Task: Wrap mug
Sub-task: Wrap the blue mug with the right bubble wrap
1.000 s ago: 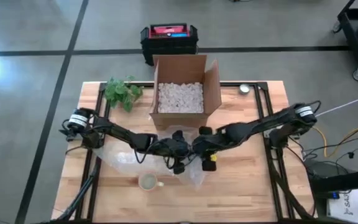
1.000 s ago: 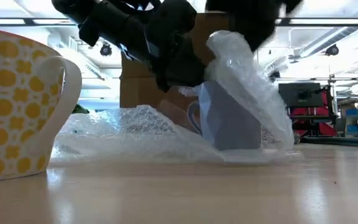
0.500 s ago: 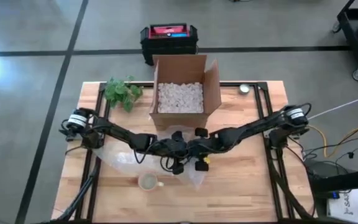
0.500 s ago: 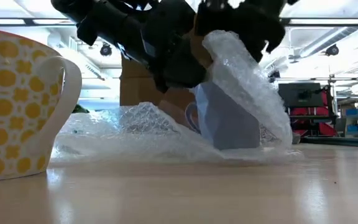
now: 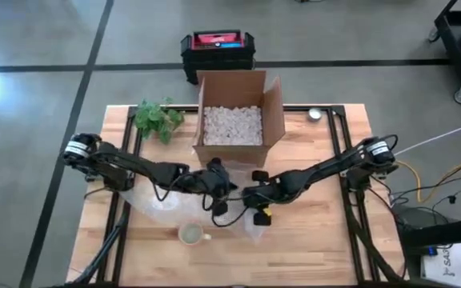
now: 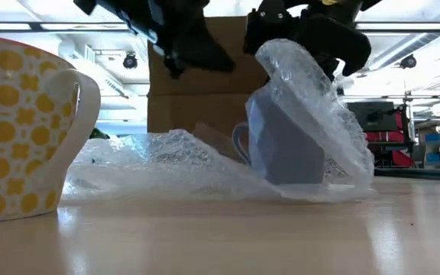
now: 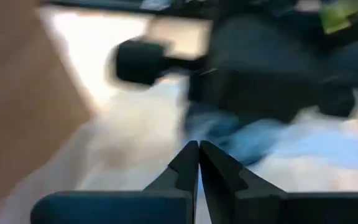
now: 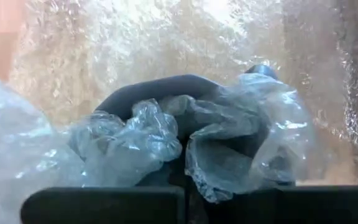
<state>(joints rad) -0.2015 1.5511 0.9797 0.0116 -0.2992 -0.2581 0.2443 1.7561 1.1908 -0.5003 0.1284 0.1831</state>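
My right gripper (image 5: 250,198) pinches the bubble wrap (image 6: 205,164) draped over the blue mug (image 6: 281,145). My left gripper (image 7: 198,163) hangs closed on nothing beside it, near the yellow-patterned mug (image 6: 21,126).

blue mug (image 6: 281,145) | upright | bubble wrap (image 6: 205,164) draped over it

An open cardboard box (image 5: 238,112) of white packing peanuts (image 5: 232,125) stands at my table's far edge, a leafy plant (image 5: 157,118) beside it. A yellow-patterned cup (image 5: 191,234) sits near me; a black-and-red case (image 5: 218,46) rests on the floor.
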